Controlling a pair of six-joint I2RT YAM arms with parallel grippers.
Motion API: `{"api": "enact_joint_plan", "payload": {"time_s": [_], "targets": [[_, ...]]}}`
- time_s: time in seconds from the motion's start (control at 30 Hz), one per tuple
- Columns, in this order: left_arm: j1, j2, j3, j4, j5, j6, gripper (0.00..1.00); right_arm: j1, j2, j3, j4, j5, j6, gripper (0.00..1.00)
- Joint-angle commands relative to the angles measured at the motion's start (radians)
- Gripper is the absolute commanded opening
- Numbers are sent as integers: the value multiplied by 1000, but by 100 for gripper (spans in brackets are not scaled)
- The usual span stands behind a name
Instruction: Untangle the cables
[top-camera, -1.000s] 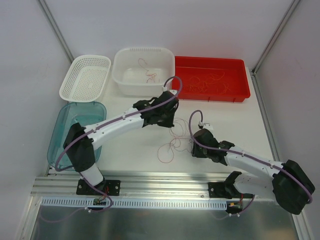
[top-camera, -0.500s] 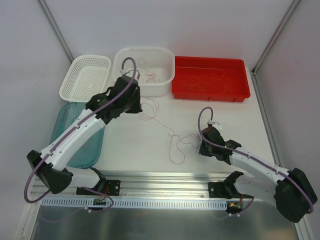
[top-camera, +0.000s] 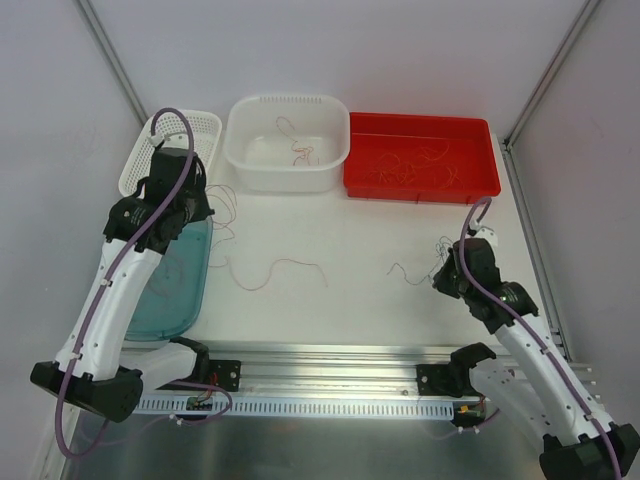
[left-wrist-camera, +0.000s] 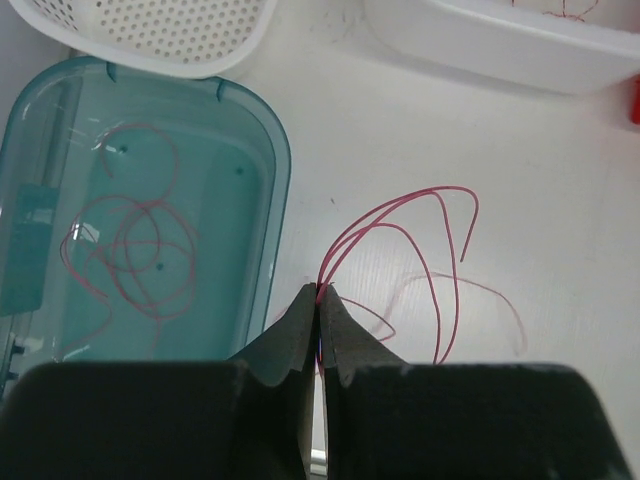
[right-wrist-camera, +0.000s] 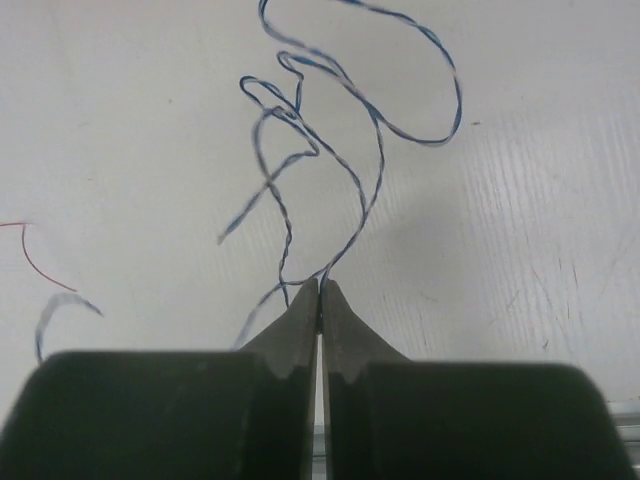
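Observation:
My left gripper (left-wrist-camera: 320, 291) (top-camera: 207, 217) is shut on a thin red cable (left-wrist-camera: 400, 215), whose loops arc out from the fingertips just right of the teal tray's rim (left-wrist-camera: 281, 200). A loose stretch of that red cable (top-camera: 282, 264) trails over the table's middle. My right gripper (right-wrist-camera: 320, 281) (top-camera: 443, 272) is shut on a twisted blue-and-white cable (right-wrist-camera: 352, 140), which curls over the table ahead of it (top-camera: 408, 272). The two cables lie apart. Several pink cables (left-wrist-camera: 130, 250) rest inside the teal tray.
The teal tray (top-camera: 206, 272) sits at the left. Behind it is a perforated white basket (top-camera: 135, 165) (left-wrist-camera: 150, 30). At the back stand a white tub (top-camera: 285, 178) with a few cables (top-camera: 300, 152) and a red tray (top-camera: 420, 188) with several cables (top-camera: 415, 165).
The arms have swung apart: left toward the teal tray with the red cable, right to the right with the blue-and-white one. The right gripper has shut; the central tangle has separated.

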Motion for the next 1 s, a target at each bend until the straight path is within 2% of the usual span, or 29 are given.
{"api": "enact_joint_plan", "payload": {"time_s": [0.0, 0.2, 0.3, 0.37, 0.57, 0.83, 0.97], "targets": [[7, -12, -16, -15, 74, 13, 0, -14, 0, 79, -67, -52, -68, 1], [7, -4, -66, 34, 285, -10, 0, -14, 51, 72, -42, -100, -88, 1], [5, -10, -111, 70, 404, -23, 1, -13, 69, 39, 2, -178, -102, 1], [5, -12, -140, 94, 435, -24, 4, -14, 86, 19, 22, -215, -106, 1], [4, 4, -232, 182, 567, -56, 6, -11, 171, -34, 77, -266, -113, 10], [-65, 76, -402, 309, 572, -119, 6, -2, 205, -64, 114, -263, -111, 38], [-189, 140, -410, 354, 529, -156, 9, 3, 171, -51, 97, -246, -123, 53]]}}
